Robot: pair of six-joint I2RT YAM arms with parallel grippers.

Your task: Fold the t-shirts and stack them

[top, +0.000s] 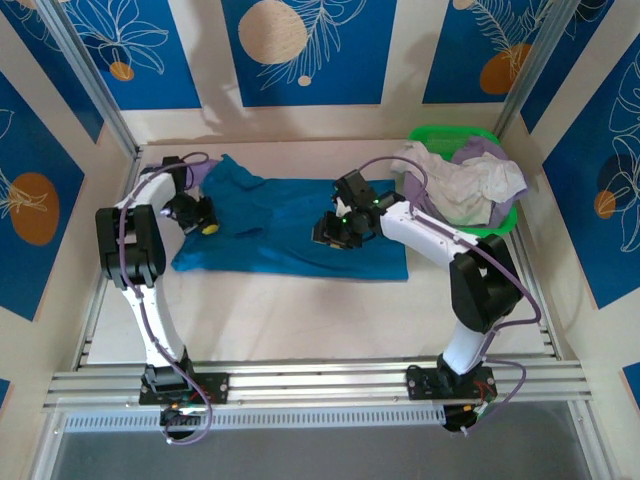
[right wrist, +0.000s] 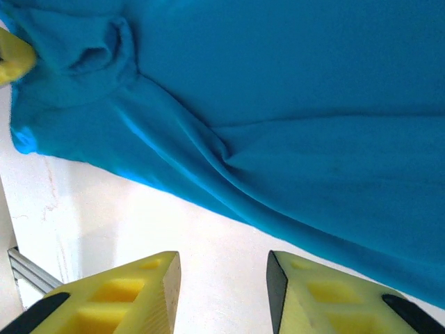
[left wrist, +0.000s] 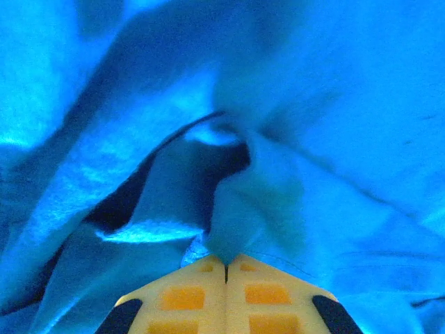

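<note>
A teal-blue t-shirt (top: pixel 290 235) lies spread across the middle of the table, bunched at its left end. My left gripper (top: pixel 207 226) is down on that bunched end. In the left wrist view its jaws (left wrist: pixel 226 263) are shut on a raised fold of the teal cloth (left wrist: pixel 236 223). My right gripper (top: pixel 328 232) hovers over the shirt's middle, open (right wrist: pixel 222 278) with nothing between its fingers. Bare white table shows below it, and the shirt's near edge (right wrist: pixel 208 202) runs just ahead. More t-shirts, white (top: pixel 465 185) and lilac (top: pixel 482 152), are heaped in the basket.
The green plastic basket (top: pixel 450 133) stands at the back right, close to the right arm's elbow. Metal frame rails run along the table's left and right sides and its front edge (top: pixel 320 380). Bare table (top: pixel 300 320) lies between the shirt and the arm bases.
</note>
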